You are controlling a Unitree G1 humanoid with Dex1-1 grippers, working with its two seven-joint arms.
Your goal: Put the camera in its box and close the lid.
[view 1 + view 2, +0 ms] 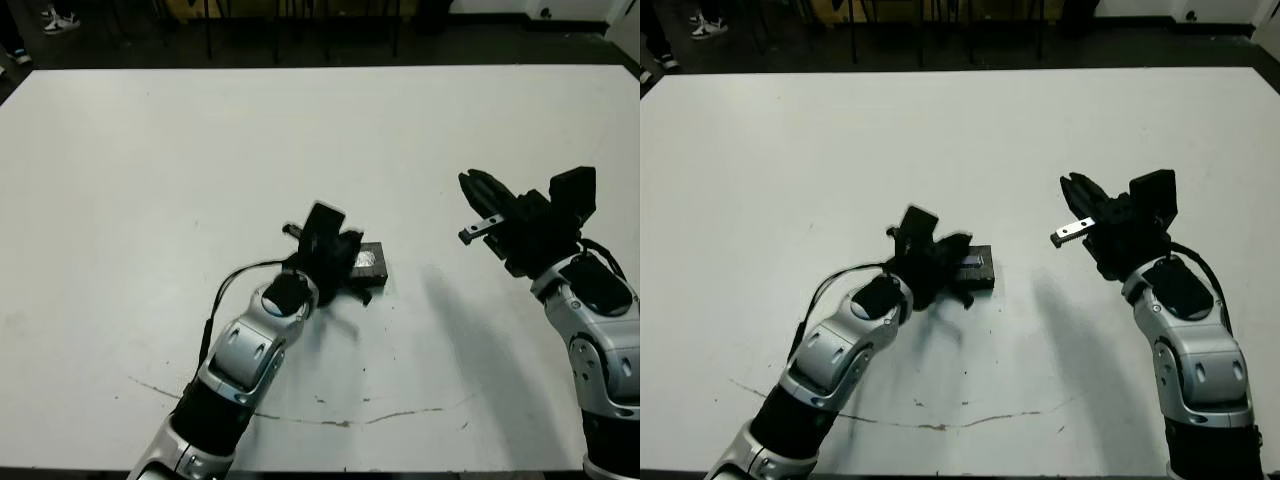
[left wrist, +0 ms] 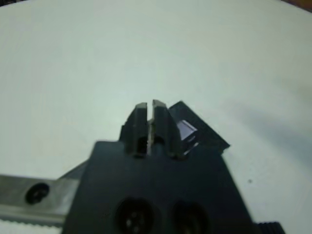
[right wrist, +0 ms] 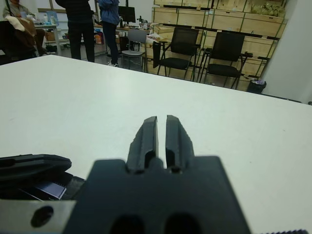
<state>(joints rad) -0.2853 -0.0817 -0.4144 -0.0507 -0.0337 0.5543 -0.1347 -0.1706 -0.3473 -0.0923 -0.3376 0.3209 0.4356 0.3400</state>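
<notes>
partly behind the closed left pincer (image 2: 150, 122), the box (image 1: 371, 262); right pincer (image 3: 161, 136) closed, empty

The white table (image 1: 150, 180) is evenly and brightly lit in the head views; no hard glare is seen on it. Soft, diffuse shadows are cast on the table just beside the left gripper (image 1: 352, 262) and, broader and fainter, beneath the right gripper (image 1: 478, 195), on its side nearer the robot. The floor beyond the table's far edge is rendered dark. The left wrist view is soft throughout, with a greenish cast; its fingers (image 2: 139, 124) and the box (image 2: 200, 134) are blurred. In the right wrist view the gripper body is out of focus, while the room beyond the table is rendered fairly sharp and well lit.
</notes>
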